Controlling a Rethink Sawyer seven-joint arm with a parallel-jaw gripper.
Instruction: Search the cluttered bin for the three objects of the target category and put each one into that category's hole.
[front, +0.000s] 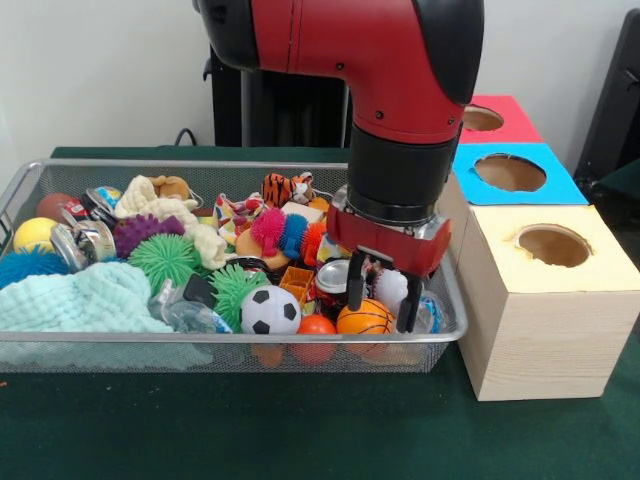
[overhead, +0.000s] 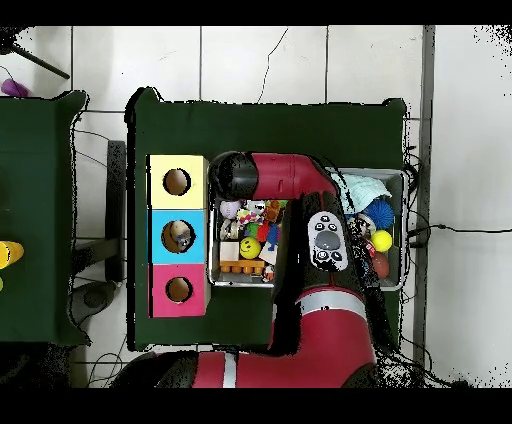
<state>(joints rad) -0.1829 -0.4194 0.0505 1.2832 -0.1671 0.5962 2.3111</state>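
1. The gripper hangs low in the right end of the bin, its black fingers spread apart, one on each side of a white ball, gripping nothing.
2. From overhead the arm hides it completely.
3. One clear bottle lies on its side near the front rim, cap toward the boxes, partly buried.
4. Other bottles cannot be made out.

Arm red w/ black; bin silver mesh; boxes at 3 o'clock: yellow, blue, red top; surface dk green.
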